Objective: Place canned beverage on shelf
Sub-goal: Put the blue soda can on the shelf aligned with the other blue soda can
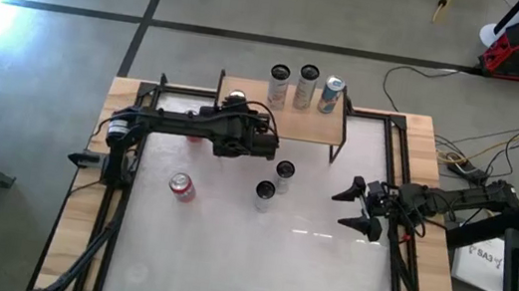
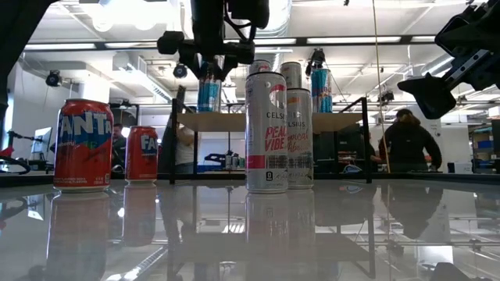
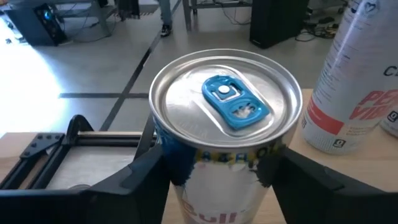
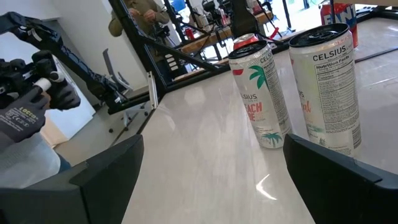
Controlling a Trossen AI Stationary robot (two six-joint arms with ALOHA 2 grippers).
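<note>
A slim can with a silver top and blue tab [image 3: 225,102] is at the left end of the shelf [image 1: 312,124], a tan board on black legs at the table's far side. My left gripper [image 3: 217,168] is shut on it; the low view shows this can [image 2: 208,94] with its base at the board's level. Three more cans [image 1: 306,84] stand on the shelf's right part. My right gripper [image 1: 357,207] waits open near the table's right edge, touching nothing. My left gripper pinches the can's upper wall [image 3: 186,171], just under the rim, between its two fingers [image 3: 146,171], one on each side. The fingers come from the table's near side, slanting down. The can is upright; whether its base rests on the shelf I cannot tell.
Two tall white cans [image 1: 275,184] stand mid-table, close before the shelf. A red can [image 1: 182,188] stands left of them and another [image 2: 141,154] farther back under my left arm. People stand in the room beyond the table.
</note>
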